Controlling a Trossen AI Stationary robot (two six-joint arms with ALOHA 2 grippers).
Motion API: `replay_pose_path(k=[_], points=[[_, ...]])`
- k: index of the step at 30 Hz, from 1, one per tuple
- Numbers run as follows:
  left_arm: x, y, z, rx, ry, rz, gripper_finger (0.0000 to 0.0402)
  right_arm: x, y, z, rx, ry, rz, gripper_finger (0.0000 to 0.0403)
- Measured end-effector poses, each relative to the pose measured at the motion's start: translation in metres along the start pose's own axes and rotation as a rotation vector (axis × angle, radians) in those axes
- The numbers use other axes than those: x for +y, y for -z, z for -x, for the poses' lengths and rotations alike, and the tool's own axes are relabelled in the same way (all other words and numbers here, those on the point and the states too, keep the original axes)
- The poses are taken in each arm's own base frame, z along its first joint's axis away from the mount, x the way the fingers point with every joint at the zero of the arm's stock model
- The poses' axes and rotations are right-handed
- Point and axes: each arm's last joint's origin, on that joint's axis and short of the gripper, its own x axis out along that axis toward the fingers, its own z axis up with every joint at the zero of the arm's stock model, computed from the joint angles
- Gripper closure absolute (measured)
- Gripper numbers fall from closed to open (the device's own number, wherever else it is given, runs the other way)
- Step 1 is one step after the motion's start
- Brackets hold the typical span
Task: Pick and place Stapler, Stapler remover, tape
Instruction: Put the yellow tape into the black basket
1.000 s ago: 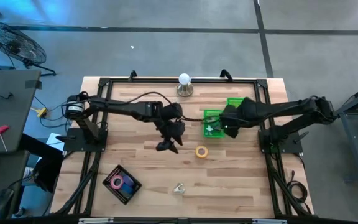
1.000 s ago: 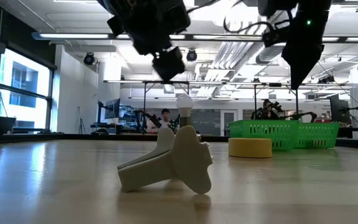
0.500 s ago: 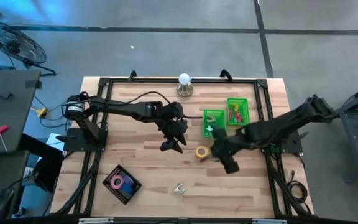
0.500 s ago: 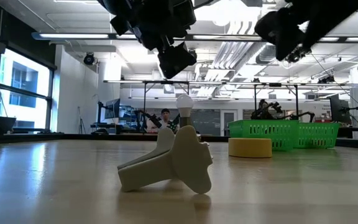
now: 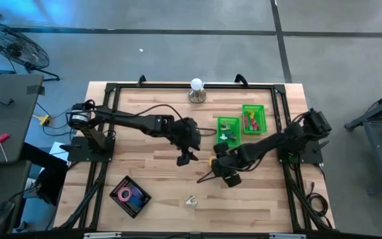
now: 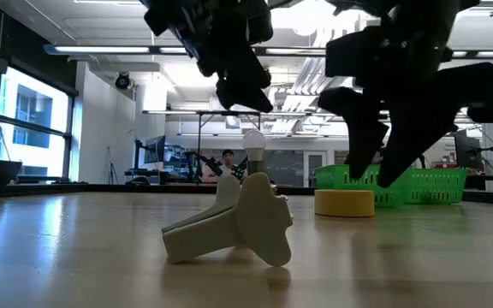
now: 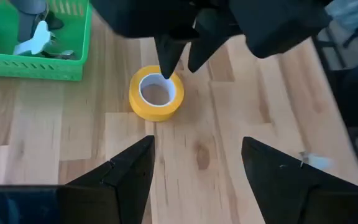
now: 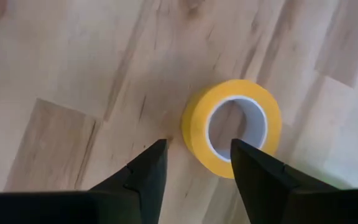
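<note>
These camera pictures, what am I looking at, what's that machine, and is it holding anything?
Two robot arms work at a wooden table. One picture looks straight down, one sits at table height, and two come from cameras on the arms' wrists. The right tool hangs open just over a yellow tape roll, holding nothing. The left tool is open too, a little farther back, also empty. Elsewhere lie two green bins, a pink tape roll on a dark tray, a pale staple remover and a bulb-like lamp.
</note>
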Motion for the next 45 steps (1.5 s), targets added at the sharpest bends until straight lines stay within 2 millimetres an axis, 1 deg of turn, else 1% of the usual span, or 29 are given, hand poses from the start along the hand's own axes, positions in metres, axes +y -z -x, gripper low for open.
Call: replay_pose_path(k=[2,5,10,13,15,16,20,21,23,25,28,30,33,36,40,42,45], points=[[-0.006,0.001,-0.002,0.008,-0.025,-0.011,0.0167,-0.005,0.0,-0.001,-0.007,-0.032,0.0,0.0242],[-0.017,0.003,-0.004,0.019,-0.013,-0.005,0.0167,-0.016,0.001,-0.003,-0.011,-0.082,-0.028,0.0249],[-0.039,0.004,0.001,0.023,0.011,0.06,0.0167,-0.035,0.004,-0.006,-0.015,-0.104,-0.071,0.0256],[-0.053,0.004,0.004,0.012,-0.005,0.065,0.0167,-0.039,0.003,-0.007,-0.034,-0.112,-0.08,0.0257],[-0.061,0.008,0.009,0.035,-0.042,0.065,0.0167,-0.039,0.001,-0.007,-0.053,-0.123,-0.087,0.0257],[-0.066,0.007,0.009,0.02,-0.052,0.057,0.0167,-0.038,0.0,-0.008,-0.061,-0.133,-0.087,0.0257],[-0.083,0.01,0.018,0.005,-0.122,0.043,0.0167,-0.029,-0.003,-0.01,-0.073,-0.181,-0.066,0.0258],[-0.088,0.009,0.019,-0.013,-0.137,0.04,0.0167,-0.027,-0.003,-0.012,-0.067,-0.189,-0.069,0.0258],[-0.096,0.014,0.023,0.0,-0.18,0.038,0.0167,-0.023,-0.004,-0.019,-0.056,-0.188,-0.065,0.0258],[-0.104,0.014,0.023,-0.038,-0.208,0.03,0.0167,-0.021,-0.004,-0.026,-0.042,-0.187,-0.057,0.0258],[-0.114,0.018,0.023,-0.047,-0.263,0.025,0.0167,-0.022,-0.004,-0.04,-0.025,-0.165,-0.043,0.0258],[-0.118,0.019,0.024,-0.062,-0.295,0.04,0.0167,-0.026,-0.005,-0.046,-0.031,-0.11,-0.055,0.0258],[-0.123,0.026,0.024,-0.048,-0.336,0.097,0.0167,-0.032,-0.005,-0.049,-0.034,-0.055,-0.098,0.0261],[-0.13,0.032,0.025,-0.044,-0.376,0.135,0.0167,-0.033,-0.006,-0.049,-0.045,-0.05,-0.103,0.0288],[-0.143,0.039,0.025,-0.068,-0.428,0.136,0.0167,-0.028,-0.007,-0.046,-0.055,-0.036,-0.08,0.0368],[-0.15,0.041,0.026,-0.093,-0.447,0.122,0.0167,-0.026,-0.008,-0.044,-0.059,-0.017,-0.071,0.037],[-0.159,0.044,0.027,-0.133,-0.501,0.098,0.0167,-0.022,-0.01,-0.037,-0.066,0.068,-0.059,0.037]])
